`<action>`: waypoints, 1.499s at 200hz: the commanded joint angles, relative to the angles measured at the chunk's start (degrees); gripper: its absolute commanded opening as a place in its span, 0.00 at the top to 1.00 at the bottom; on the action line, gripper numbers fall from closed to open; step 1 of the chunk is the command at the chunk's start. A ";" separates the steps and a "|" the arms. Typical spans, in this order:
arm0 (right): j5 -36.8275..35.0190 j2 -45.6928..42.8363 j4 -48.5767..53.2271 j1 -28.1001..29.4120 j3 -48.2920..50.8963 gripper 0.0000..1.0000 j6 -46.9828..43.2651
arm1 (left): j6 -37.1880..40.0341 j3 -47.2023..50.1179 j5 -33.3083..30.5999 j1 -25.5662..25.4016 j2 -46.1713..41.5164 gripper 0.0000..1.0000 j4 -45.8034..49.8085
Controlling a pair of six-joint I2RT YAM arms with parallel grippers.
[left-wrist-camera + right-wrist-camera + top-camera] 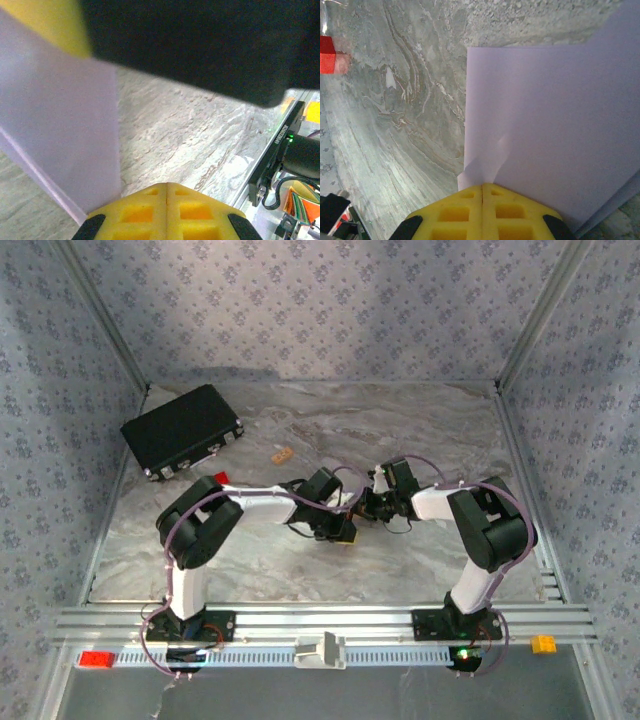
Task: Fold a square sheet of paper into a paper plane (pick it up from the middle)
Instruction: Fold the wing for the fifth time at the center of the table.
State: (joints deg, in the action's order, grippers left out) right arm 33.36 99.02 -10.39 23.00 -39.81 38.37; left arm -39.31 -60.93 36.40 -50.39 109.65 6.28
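Both arms reach in to the middle of the table, wrists close together.

Right gripper: yellow fingers pressed flat together, no gap along the seam. The sheet of paper puckers into a small ridge that runs straight into the fingertips, and the near corner curls up beside them. Reads as a pinch on the sheet's edge.

Left gripper: fingers also closed tight. The sheet lies just to their left and runs down past them. No paper is between these pads.

The sheet is lilac and plain. A second layer shows as a parallel edge along one side in both wrist views, so at least one fold seems to be made. In the left wrist view it appears to stand up off the marble and throws a shadow beside itself, so I judge it raised, not lying flat. In the overhead view the grippers cover it, and its outline is not readable there.

Nearby: red block well off to the side of the sheet, tan block and black case toward the far left. None touch the paper.

Step in hand (judgement): mid-fold, early. Nothing here looks like a pointed dart yet.

Next move calls for:
- laying the sheet flat with its edges matched before any crease is pressed
- one gripper pinning the sheet while the other drags along the fold
- a light hold, as the pucker at the right fingertips could set as a stray crease
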 commanded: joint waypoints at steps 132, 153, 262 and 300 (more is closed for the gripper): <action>-5.06 2.84 3.89 -0.79 2.20 0.95 0.04 | -0.14 7.69 -2.43 -0.23 -3.03 0.99 0.03; -5.15 2.84 3.90 -0.85 2.17 0.95 -0.01 | -0.41 9.25 -2.15 -0.26 -3.66 1.00 0.96; -5.32 2.15 4.06 -0.69 1.98 0.95 0.61 | 0.01 13.62 -4.44 -0.42 -16.01 1.00 1.95; -5.26 2.40 4.06 -0.73 1.67 0.95 0.65 | -0.31 7.44 -4.33 0.34 -13.96 1.00 -0.29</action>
State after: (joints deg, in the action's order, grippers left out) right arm 33.61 99.02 -10.98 22.90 -39.53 38.81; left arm -39.66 -48.40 32.23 -50.37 94.48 7.46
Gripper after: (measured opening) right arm 0.052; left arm 0.045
